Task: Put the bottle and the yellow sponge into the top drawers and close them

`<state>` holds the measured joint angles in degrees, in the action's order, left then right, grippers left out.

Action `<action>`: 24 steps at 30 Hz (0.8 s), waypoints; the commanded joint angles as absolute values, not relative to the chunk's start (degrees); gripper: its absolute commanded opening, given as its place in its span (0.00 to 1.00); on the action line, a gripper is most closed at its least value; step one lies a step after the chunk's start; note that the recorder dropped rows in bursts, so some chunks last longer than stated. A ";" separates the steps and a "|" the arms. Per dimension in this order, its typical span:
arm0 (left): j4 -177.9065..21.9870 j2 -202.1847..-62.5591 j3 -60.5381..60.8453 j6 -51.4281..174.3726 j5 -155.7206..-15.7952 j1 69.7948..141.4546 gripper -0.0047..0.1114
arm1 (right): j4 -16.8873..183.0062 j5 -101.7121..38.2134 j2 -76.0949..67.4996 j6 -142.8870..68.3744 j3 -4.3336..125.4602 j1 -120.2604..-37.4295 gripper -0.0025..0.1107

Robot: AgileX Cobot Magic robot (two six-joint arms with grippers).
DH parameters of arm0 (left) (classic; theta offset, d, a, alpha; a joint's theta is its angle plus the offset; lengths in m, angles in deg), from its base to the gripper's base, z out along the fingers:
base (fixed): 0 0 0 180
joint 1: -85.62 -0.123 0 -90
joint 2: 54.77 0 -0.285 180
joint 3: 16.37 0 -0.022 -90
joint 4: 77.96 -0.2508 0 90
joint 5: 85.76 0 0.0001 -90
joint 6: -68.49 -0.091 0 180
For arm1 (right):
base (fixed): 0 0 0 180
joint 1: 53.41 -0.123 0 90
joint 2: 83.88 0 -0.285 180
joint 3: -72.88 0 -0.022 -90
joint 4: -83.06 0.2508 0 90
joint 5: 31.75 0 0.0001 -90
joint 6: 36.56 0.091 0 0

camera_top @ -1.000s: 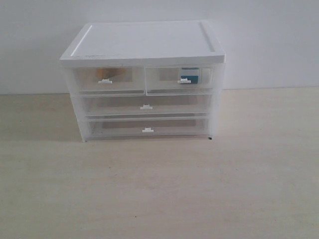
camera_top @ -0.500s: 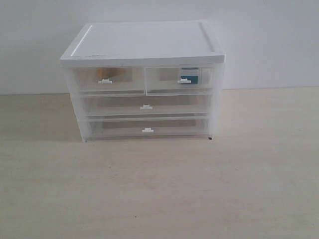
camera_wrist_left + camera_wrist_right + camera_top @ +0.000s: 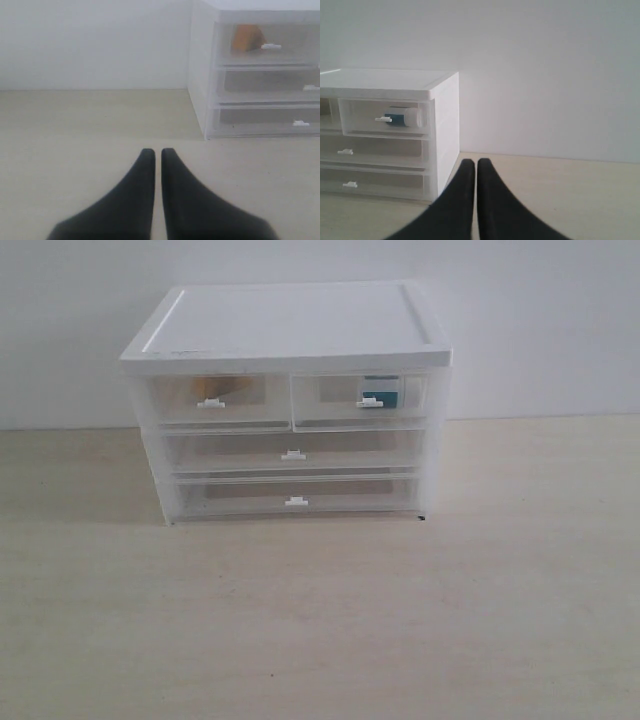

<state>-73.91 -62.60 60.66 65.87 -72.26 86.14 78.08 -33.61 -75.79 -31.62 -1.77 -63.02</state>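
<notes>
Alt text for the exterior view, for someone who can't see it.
A white-topped cabinet of clear drawers, all shut, stands on a pale table. The yellow sponge shows through the top left drawer, the bottle through the top right drawer.

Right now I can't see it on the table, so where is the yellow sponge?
In the exterior view the yellow sponge sits inside the shut top-left drawer, beside the top-right drawer holding the bottle.

Left end effector (image 3: 157,152) fingers pressed together, empty, right end effector (image 3: 475,162) likewise closed, empty
</notes>
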 commanded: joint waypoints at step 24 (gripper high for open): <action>-73.95 -62.56 60.85 65.90 -72.48 85.97 0.08 | 84.25 -41.29 -76.09 -37.58 -4.33 -63.19 0.02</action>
<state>-73.91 -62.60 60.66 65.87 -72.38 86.14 84.00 -38.77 -75.79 -37.17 -4.04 -63.11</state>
